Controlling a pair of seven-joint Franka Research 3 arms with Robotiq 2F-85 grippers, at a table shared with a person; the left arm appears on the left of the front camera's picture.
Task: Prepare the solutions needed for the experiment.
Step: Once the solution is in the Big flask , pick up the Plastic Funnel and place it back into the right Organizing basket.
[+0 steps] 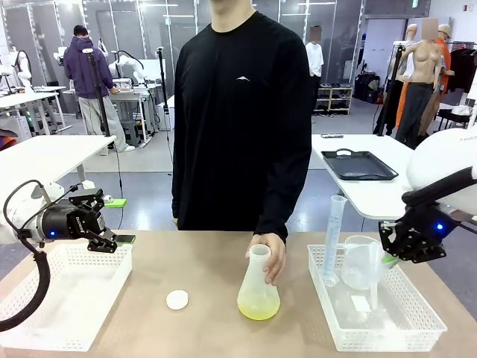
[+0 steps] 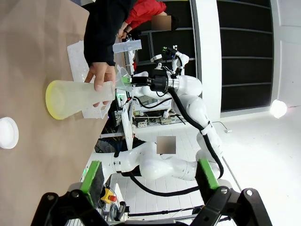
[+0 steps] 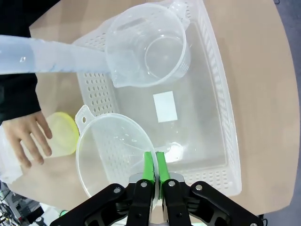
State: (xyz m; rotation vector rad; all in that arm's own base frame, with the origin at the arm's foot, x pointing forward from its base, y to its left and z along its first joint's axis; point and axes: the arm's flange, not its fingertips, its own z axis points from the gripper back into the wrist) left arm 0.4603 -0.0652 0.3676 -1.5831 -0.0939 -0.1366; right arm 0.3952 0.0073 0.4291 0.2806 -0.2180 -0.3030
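A person's hand steadies a clear conical flask at the table's middle. The solution, a shallow pale yellow-green layer, lies in its bottom; the solution also shows beside the hand in the right wrist view, and the solution in the left wrist view. My right gripper is shut on the rim of a clear plastic funnel, held above the right basket; the right gripper hovers right of the flask. My left gripper hangs open and holds nothing over the left basket.
A small white disc lies on the table left of the flask. The right basket holds a tall graduated cylinder and a clear beaker. The person stands close behind the table's far edge.
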